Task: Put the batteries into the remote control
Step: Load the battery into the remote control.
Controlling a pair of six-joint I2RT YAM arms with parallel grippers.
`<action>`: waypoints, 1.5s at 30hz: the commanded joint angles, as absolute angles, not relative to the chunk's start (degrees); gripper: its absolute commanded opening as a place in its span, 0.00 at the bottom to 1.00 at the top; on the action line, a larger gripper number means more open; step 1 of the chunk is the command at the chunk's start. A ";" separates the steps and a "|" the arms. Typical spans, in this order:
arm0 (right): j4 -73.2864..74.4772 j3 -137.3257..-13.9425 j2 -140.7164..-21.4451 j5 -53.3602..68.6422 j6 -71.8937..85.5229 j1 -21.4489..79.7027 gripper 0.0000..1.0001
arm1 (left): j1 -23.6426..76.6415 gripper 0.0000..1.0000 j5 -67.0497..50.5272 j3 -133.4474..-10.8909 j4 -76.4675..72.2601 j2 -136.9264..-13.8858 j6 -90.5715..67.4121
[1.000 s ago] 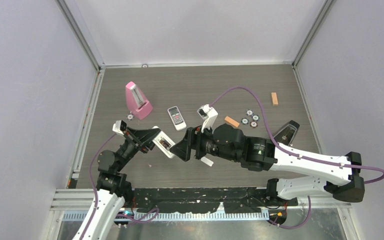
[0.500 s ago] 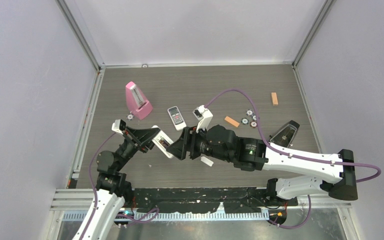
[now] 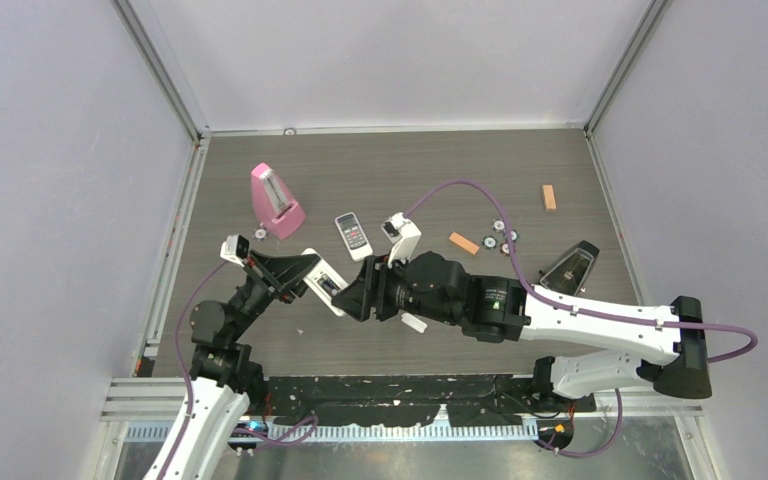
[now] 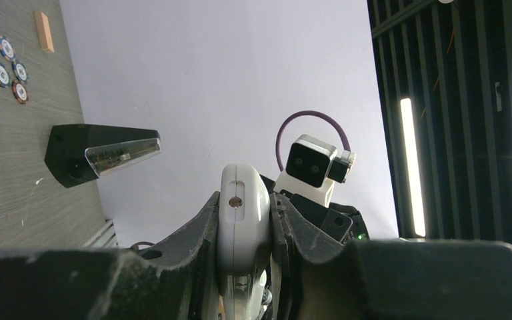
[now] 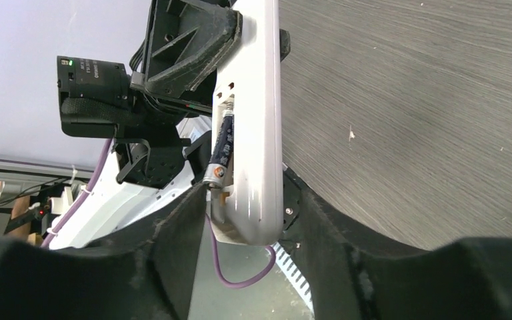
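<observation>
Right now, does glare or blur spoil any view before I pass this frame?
Top external: even light, soft shadows, sharp. Left wrist: the lamp strip is blown out, near jaws dark and blurred, remote control clear. Right wrist: jaws blurred too; the battery in the remote's bay is crisp.

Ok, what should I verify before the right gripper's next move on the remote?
1. Left gripper clamping slim white plastic remote control: ok.
2. Dark cylindrical battery placed in the bay: ok.
3. Battery lying flat: not ok, its silvery end sticks out.
4. Right gripper straddling remote and battery: ok.
5. Its jaws touching them: cannot tell.
6. Second battery loaded: cannot tell.
</observation>
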State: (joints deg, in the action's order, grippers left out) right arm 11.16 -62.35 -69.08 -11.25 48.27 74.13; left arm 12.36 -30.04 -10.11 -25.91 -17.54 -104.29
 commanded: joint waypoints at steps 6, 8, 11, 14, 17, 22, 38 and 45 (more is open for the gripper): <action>7.31 -61.59 -65.92 -11.32 49.10 73.59 0.71 | 12.34 0.00 -31.29 -12.26 -29.97 -17.71 -103.45; 7.10 -61.08 -65.07 -11.31 49.46 73.38 0.72 | 12.31 0.00 -31.30 -12.22 -30.00 -17.76 -103.40; 7.03 -60.33 -64.20 -11.89 50.56 73.08 0.71 | 12.31 0.00 -31.29 -12.17 -29.98 -17.62 -103.42; 6.99 -60.01 -64.06 -11.85 50.82 72.71 0.70 | 12.32 0.00 -31.34 -12.15 -29.89 -17.51 -103.38; 6.74 -60.11 -64.59 -11.26 50.64 72.60 0.69 | 12.33 0.00 -31.38 -12.04 -29.75 -17.48 -103.38; 6.60 -60.28 -65.56 -10.22 50.56 72.51 0.68 | 12.33 0.00 -31.30 -11.86 -29.39 -17.31 -103.44; 6.55 -60.99 -68.46 -9.17 50.68 71.98 0.58 | 12.36 0.00 -31.73 -12.46 -29.53 -17.40 -103.74; 6.50 -60.80 -68.98 -9.34 51.22 71.78 0.57 | 12.33 0.00 -31.64 -12.48 -29.02 -17.03 -103.61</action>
